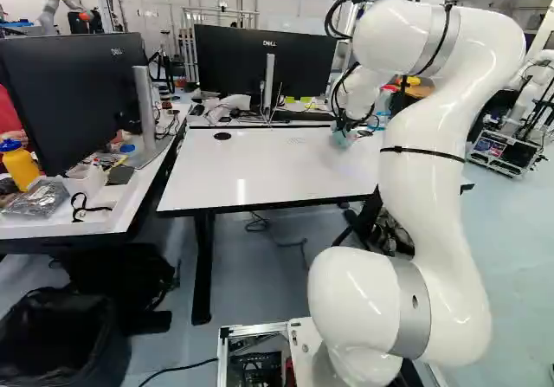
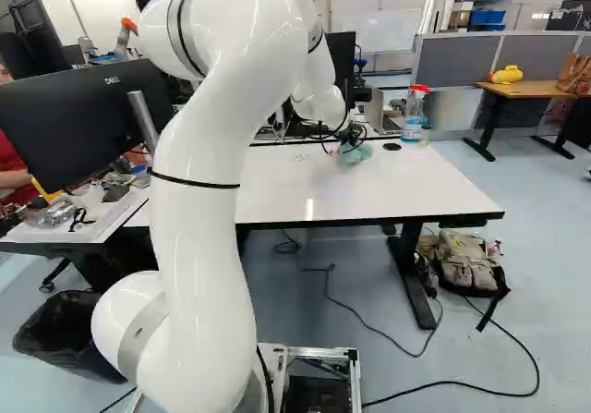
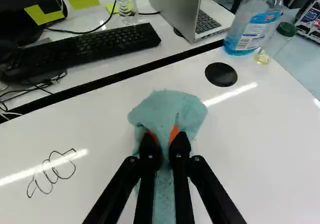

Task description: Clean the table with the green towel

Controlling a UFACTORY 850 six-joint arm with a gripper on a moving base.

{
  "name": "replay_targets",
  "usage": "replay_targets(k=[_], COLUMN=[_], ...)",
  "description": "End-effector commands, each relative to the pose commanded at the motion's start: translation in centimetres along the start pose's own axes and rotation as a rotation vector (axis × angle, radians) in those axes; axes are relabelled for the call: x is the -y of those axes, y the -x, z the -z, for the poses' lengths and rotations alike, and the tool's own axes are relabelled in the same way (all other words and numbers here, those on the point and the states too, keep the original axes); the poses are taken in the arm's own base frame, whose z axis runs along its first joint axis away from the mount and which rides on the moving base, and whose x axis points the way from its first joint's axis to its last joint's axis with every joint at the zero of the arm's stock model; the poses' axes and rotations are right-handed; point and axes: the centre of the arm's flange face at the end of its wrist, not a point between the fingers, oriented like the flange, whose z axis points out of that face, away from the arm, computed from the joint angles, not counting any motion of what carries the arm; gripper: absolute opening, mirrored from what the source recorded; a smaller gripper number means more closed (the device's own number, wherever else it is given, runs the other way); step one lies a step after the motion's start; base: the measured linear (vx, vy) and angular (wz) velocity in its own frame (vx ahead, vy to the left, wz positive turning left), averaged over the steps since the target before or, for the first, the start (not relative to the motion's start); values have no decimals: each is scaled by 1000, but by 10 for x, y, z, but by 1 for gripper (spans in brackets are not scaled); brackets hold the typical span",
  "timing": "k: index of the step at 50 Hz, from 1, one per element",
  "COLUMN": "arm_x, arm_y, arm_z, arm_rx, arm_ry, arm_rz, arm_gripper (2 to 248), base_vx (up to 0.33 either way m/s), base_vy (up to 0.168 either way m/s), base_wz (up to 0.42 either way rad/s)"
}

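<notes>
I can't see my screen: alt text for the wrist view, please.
Gripper shut on a green towel over a white table, with a black scribble to one side. Beyond: a keyboard, a laptop and a bottle of blue liquid.

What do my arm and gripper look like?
The arm is glossy white with rounded joints, grey bands, thin black straps and black cables looping near its upper end. The gripper is black, with two slim, jointed fingers and orange pads.

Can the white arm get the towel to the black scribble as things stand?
Probably yes. The tool pinches the towel, and the scribble is on the same tabletop, with nothing visible standing between them.
</notes>
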Motion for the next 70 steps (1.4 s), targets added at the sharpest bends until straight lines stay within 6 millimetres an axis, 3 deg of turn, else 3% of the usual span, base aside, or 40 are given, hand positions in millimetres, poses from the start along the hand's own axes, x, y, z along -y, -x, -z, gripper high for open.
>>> replay_targets(k=[24,70], arm_x=[0,-2], arm_y=[19,21], arm_z=[-25,-25], arm_rx=[41,64], arm_ry=[0,2], arm_rz=[0,-2], arm_gripper=[39,39], base_vx=[0,0], base_vy=[0,0], base_wz=[0,0])
